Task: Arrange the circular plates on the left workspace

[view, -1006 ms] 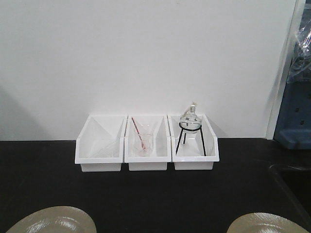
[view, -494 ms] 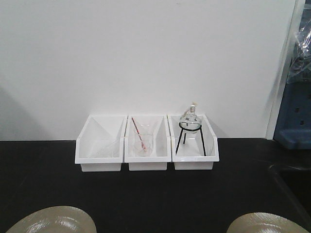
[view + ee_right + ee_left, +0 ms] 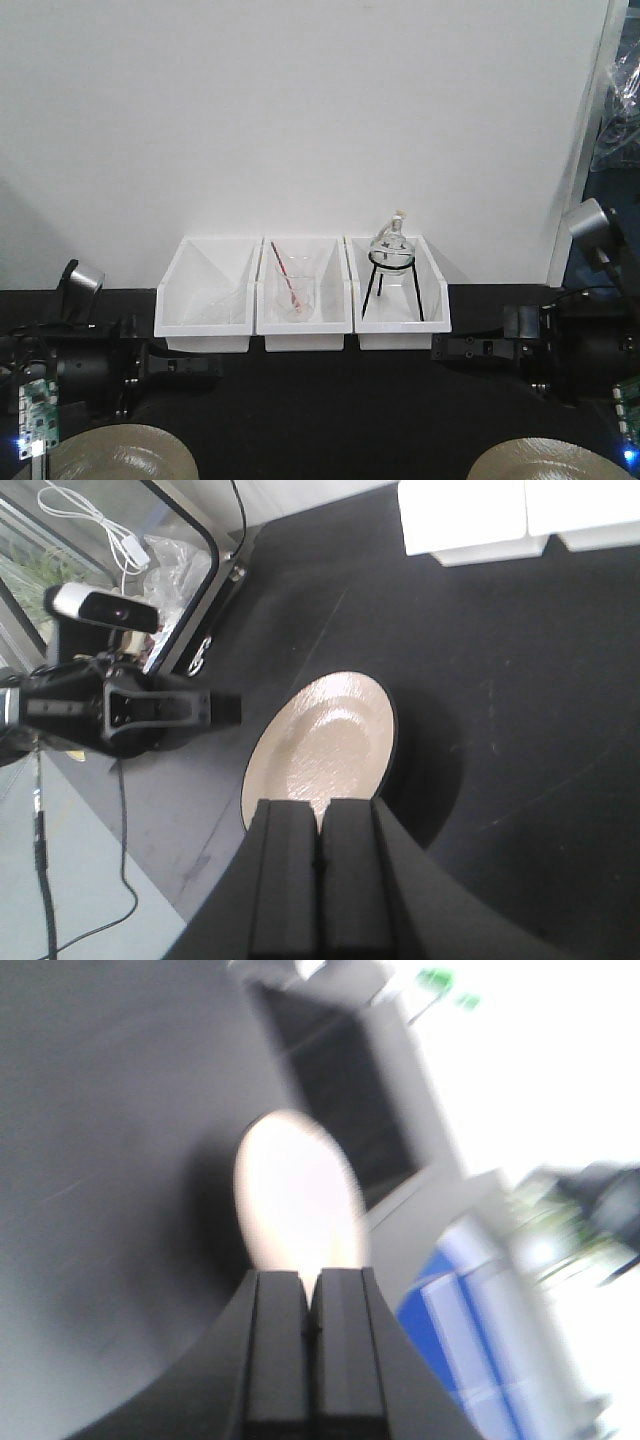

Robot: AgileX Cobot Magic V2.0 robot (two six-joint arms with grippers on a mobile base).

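Observation:
Two beige round plates lie on the black countertop (image 3: 320, 410), cut by the front view's lower edge: the left plate (image 3: 115, 455) and the right plate (image 3: 545, 462). My left gripper (image 3: 212, 366) reaches in from the left, above and behind the left plate, pointing right. My right gripper (image 3: 437, 350) reaches in from the right, pointing left. Both are shut and empty. The left wrist view is blurred and shows a plate (image 3: 298, 1200) beyond the shut gripper (image 3: 310, 1290). The right wrist view shows a plate (image 3: 320, 745) beyond the shut gripper (image 3: 320, 815), apart from it.
Three white bins (image 3: 205, 300) stand in a row at the back wall, holding a beaker (image 3: 293, 292) and a flask on a tripod (image 3: 392, 262). A recessed sink (image 3: 340, 1090) lies to the right. The left arm (image 3: 130, 715) shows past the plate in the right wrist view.
Both arms have come into the front view from the sides, where none showed before. The plates and bins have not moved.

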